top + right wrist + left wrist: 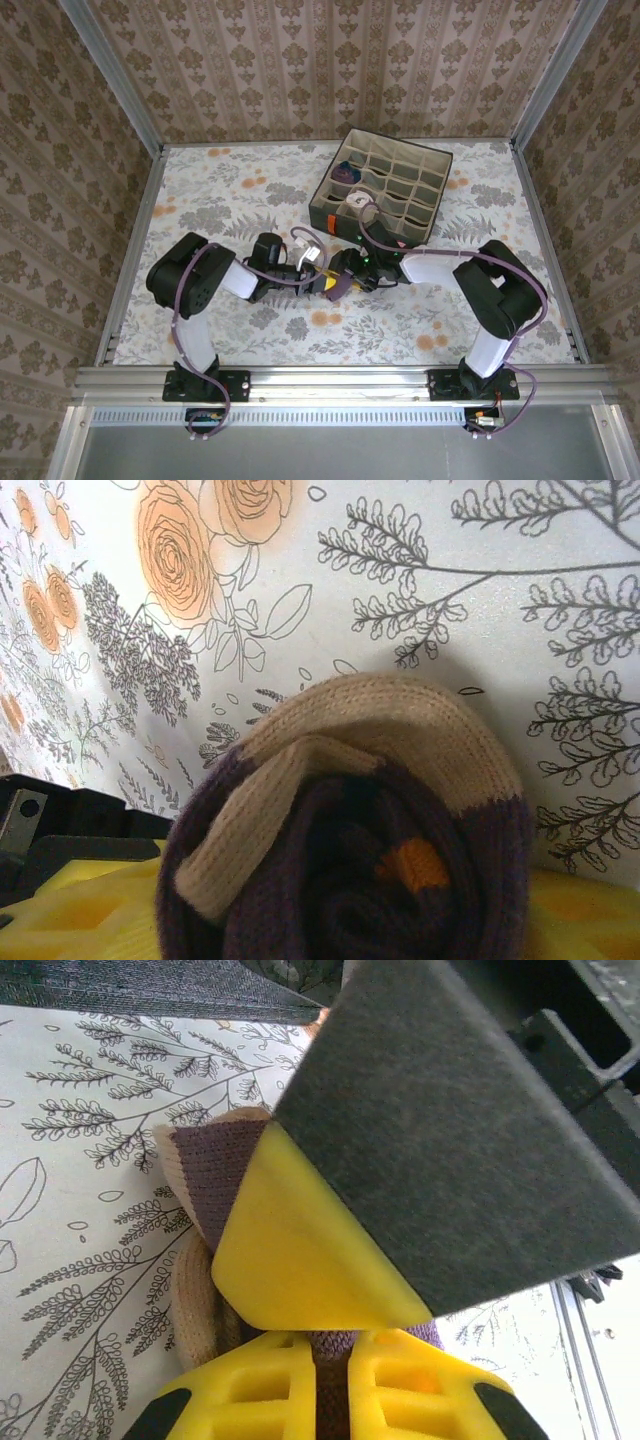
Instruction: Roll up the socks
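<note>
Keep the left gripper (330, 1365) pinched fully closed on loose fabric of the purple sock (340, 830), lying mid-table at 7 o'clock from the grey box (325, 213). Leave the right gripper (340, 930) half-spread around the tan-edged roll, pads seemingly snug on both flanks, then stretch the cuff over slowly, keeping all layers of this 1 coil tight.
</note>
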Motion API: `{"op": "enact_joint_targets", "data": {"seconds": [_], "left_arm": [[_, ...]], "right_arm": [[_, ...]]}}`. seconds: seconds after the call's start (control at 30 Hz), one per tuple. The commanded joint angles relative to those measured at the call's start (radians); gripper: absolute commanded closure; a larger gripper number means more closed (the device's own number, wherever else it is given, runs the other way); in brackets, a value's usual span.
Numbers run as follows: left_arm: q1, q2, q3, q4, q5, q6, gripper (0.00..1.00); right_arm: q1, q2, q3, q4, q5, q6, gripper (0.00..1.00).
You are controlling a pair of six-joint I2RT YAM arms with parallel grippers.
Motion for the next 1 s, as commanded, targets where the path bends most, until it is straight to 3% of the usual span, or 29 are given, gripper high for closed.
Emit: {"op": "enact_joint_targets", "data": {"seconds": [0.0, 0.17, 0.33, 0.53, 0.57, 0.6, 0.63, 0.97], "left_arm": [[-0.019, 0.028, -0.001, -0.186, 0.021, 0.051, 1.0], [-0.023, -0.039, 0.034, -0.395, -0.016, 0.21, 1.0], [-0.046, -0.135, 0.086, -0.63, -0.092, 0.416, 0.98], [-0.047, -0.27, 0.079, -0.65, -0.168, 0.482, 0.61], [-0.046, -0.299, 0.077, -0.651, -0.185, 0.49, 0.49], [-0.044, -0.327, 0.076, -0.654, -0.195, 0.502, 0.18], [-0.041, -0.35, 0.079, -0.665, -0.205, 0.515, 0.01], [0.005, -0.656, 0.062, -0.673, -0.413, 0.534, 0.0]], "right_arm": [[0.001, 0.104, 0.005, 0.106, -0.001, 0.038, 0.36], [-0.013, 0.116, -0.023, 0.217, -0.017, 0.063, 0.54], [-0.016, 0.084, -0.037, 0.335, -0.023, -0.005, 0.84], [-0.017, -0.02, -0.034, 0.344, 0.009, -0.184, 0.94], [-0.017, -0.047, -0.033, 0.331, 0.021, -0.226, 0.95], [-0.017, -0.073, -0.034, 0.318, 0.028, -0.271, 0.95], [-0.018, -0.097, -0.034, 0.307, 0.033, -0.31, 0.95], [-0.102, -0.335, -0.023, 0.179, -0.075, -0.724, 0.95]]}}
